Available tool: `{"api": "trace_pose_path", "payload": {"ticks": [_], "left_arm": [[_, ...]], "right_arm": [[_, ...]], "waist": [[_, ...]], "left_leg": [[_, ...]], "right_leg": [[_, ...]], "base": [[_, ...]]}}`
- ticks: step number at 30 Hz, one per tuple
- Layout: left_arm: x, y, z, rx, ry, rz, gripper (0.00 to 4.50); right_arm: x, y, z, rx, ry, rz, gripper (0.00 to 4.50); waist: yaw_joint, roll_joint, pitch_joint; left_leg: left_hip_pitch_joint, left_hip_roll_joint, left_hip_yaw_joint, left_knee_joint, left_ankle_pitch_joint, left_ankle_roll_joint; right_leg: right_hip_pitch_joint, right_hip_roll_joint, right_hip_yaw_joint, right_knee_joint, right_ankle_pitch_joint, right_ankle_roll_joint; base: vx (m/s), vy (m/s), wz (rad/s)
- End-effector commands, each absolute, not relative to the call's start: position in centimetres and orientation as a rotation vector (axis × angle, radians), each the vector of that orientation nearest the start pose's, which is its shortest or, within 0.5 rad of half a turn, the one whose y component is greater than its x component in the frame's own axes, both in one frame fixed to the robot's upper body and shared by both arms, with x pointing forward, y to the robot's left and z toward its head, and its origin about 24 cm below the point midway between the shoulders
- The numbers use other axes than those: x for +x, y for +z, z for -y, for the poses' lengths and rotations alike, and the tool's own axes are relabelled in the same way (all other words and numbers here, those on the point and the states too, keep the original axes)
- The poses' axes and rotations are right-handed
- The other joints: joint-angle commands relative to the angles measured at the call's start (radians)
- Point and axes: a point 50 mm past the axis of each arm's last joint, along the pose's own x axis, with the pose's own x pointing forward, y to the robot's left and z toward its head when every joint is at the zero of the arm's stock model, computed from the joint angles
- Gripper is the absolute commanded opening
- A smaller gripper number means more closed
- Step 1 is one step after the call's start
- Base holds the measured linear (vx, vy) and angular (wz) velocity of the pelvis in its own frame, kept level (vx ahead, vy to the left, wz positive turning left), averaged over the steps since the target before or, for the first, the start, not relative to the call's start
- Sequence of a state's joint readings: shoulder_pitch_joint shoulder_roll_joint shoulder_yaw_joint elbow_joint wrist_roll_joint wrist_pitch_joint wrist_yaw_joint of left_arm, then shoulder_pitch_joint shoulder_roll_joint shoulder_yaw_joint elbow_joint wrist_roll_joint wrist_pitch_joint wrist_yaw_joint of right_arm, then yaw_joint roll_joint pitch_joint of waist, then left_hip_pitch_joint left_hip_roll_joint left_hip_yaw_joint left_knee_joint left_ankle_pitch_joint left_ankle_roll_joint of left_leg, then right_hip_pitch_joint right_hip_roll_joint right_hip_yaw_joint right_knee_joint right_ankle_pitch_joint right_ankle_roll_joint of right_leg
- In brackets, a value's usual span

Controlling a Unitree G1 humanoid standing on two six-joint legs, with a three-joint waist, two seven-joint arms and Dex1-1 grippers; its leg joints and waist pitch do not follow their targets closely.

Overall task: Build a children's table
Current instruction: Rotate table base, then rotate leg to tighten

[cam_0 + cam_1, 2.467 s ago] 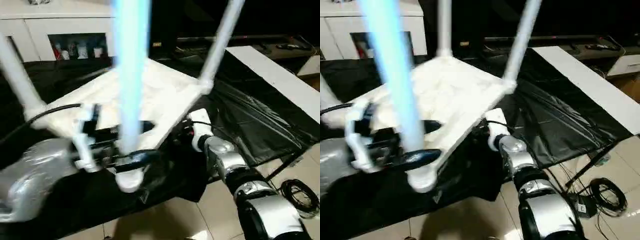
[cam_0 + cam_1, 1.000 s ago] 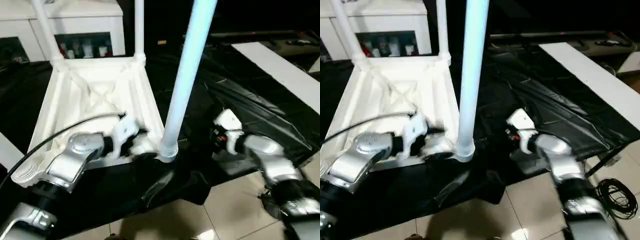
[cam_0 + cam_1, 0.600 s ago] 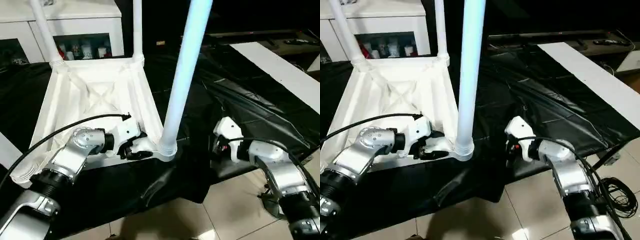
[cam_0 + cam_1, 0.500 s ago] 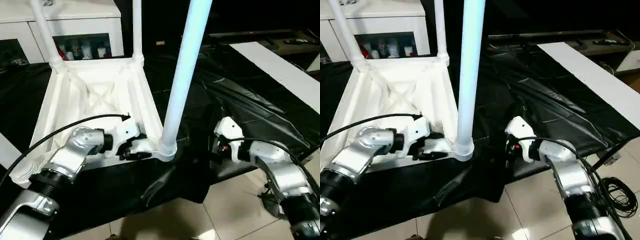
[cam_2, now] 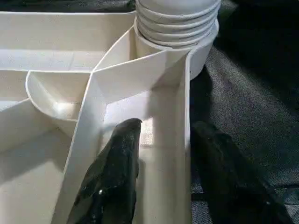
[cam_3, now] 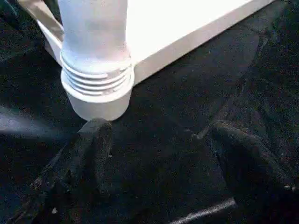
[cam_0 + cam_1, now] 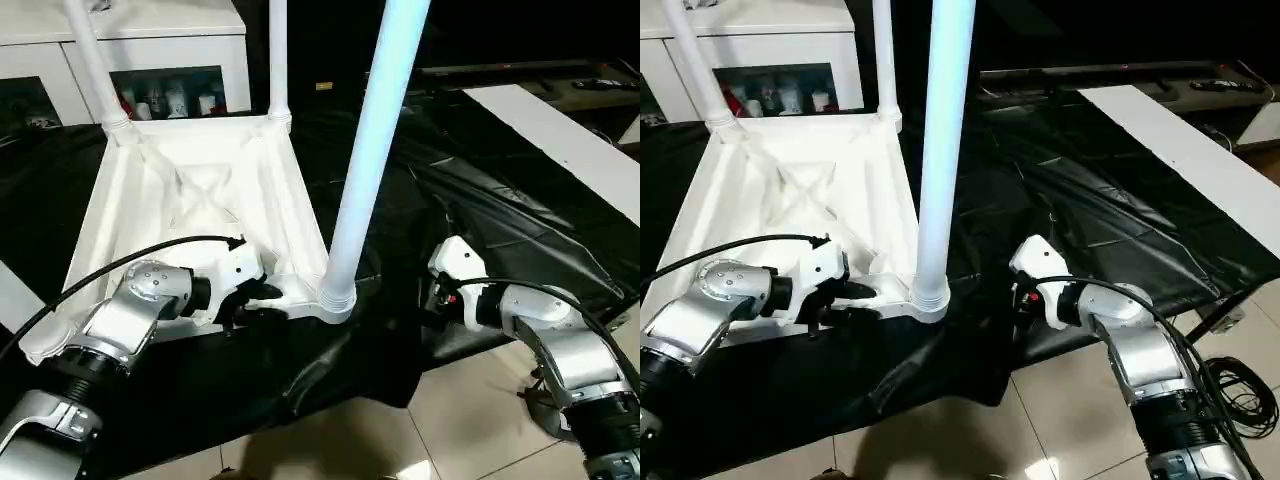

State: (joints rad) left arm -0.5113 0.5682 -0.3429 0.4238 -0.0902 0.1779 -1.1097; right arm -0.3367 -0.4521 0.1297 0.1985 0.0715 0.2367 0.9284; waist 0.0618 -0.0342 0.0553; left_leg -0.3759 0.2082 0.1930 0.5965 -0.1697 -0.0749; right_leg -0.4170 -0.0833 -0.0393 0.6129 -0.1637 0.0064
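Your left gripper [image 5: 163,154] straddles the near rim of the upturned tabletop [image 7: 190,200], fingers parted, just left of the near right leg [image 7: 375,140]. Your right gripper [image 6: 159,140], open and empty, hovers over the black sheet [image 7: 1080,200] right of that leg
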Motion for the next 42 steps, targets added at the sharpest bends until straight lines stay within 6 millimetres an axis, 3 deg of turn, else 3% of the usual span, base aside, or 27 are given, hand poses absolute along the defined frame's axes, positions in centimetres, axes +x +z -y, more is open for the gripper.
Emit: {"api": "trace_pose_path", "payload": {"ticks": [1, 4, 7, 8, 19, 28, 33, 38, 42], "left_arm": [[30.6, 6.1, -17.6, 0.479, -1.205, -0.521, 1.67], [30.5, 6.1, -17.8, 0.484, -1.208, -0.536, 1.25], [30.3, 6.0, -18.0, 0.483, -1.223, -0.562, 1.21], [30.2, 6.0, -18.0, 0.483, -1.225, -0.567, 0.9], [29.7, 5.7, -17.8, 0.454, -1.241, -0.58, 0.13], [29.3, 4.5, -15.3, 0.342, -1.174, -0.578, 0.13], [29.4, 4.2, -13.0, 0.301, -1.119, -0.549, 0.13], [29.6, 4.3, -12.1, 0.282, -1.096, -0.53, 0.0], [29.4, 4.4, -11.9, 0.294, -1.099, -0.542, 0.0]], "right_arm": [[29.1, 6.6, 17.3, -0.345, 0.965, -0.318, 3.69], [29.1, 6.6, 17.4, -0.348, 0.964, -0.321, 3.69], [29.0, 6.5, 17.4, -0.348, 0.964, -0.325, 3.69], [29.0, 6.5, 17.4, -0.349, 0.964, -0.326, 3.69], [29.0, 6.4, 17.2, -0.344, 0.967, -0.33, 3.69], [30.2, 6.3, 16.4, -0.265, 0.879, -0.275, 3.69], [30.3, 6.2, 15.2, -0.194, 0.929, -0.263, 3.69], [30.4, 6.0, 14.4, -0.145, 0.981, -0.261, 4.23], [31.2, 5.7, 14.0, -0.227, 0.94, -0.246, 4.41]], "waist": [[0.003, 0.011, -0.063], [0.002, 0.014, -0.063], [0.002, 0.014, -0.063], [0.001, 0.015, -0.063], [0.002, 0.012, -0.063], [-0.001, 0.01, -0.065], [0.001, 0.005, -0.065], [-0.001, 0.004, -0.059], [-0.003, 0.004, -0.055]], "left_leg": [[0.02, 0.018, -0.012, -0.08, -0.338, -0.019], [0.022, 0.017, -0.013, -0.081, -0.354, -0.022], [0.02, 0.017, -0.013, -0.081, -0.35, -0.022], [0.02, 0.017, -0.013, -0.081, -0.348, -0.023], [0.021, 0.018, -0.012, -0.08, -0.34, -0.02], [0.019, 0.016, -0.01, -0.077, -0.318, -0.012], [0.017, 0.016, -0.008, -0.075, -0.304, 0.005], [0.014, 0.015, -0.01, -0.078, -0.323, 0.013], [0.015, 0.015, -0.012, -0.081, -0.335, 0.002]], "right_leg": [[0.039, -0.041, 0.03, -0.078, -0.33, -0.175], [0.038, -0.04, 0.029, -0.08, -0.344, -0.176], [0.04, -0.041, 0.03, -0.079, -0.335, -0.179], [0.039, -0.041, 0.03, -0.079, -0.332, -0.18], [0.04, -0.041, 0.03, -0.078, -0.327, -0.185], [0.041, -0.042, 0.03, -0.077, -0.318, -0.189], [0.041, -0.041, 0.03, -0.081, -0.339, -0.173], [0.037, -0.041, 0.028, -0.088, -0.389, -0.153], [0.032, -0.043, 0.028, -0.094, -0.431, -0.135]], "base": [[0.0, 0.0, 0.0], [0.0, 0.0, 0.0], [0.0, 0.0, 0.0], [0.0, 0.0, 0.0], [0.0, 0.0, 0.0], [0.0, 0.0, 0.0], [0.0, 0.0, 0.0], [0.0, 0.0, 0.0], [0.0, 0.0, 0.0]]}}
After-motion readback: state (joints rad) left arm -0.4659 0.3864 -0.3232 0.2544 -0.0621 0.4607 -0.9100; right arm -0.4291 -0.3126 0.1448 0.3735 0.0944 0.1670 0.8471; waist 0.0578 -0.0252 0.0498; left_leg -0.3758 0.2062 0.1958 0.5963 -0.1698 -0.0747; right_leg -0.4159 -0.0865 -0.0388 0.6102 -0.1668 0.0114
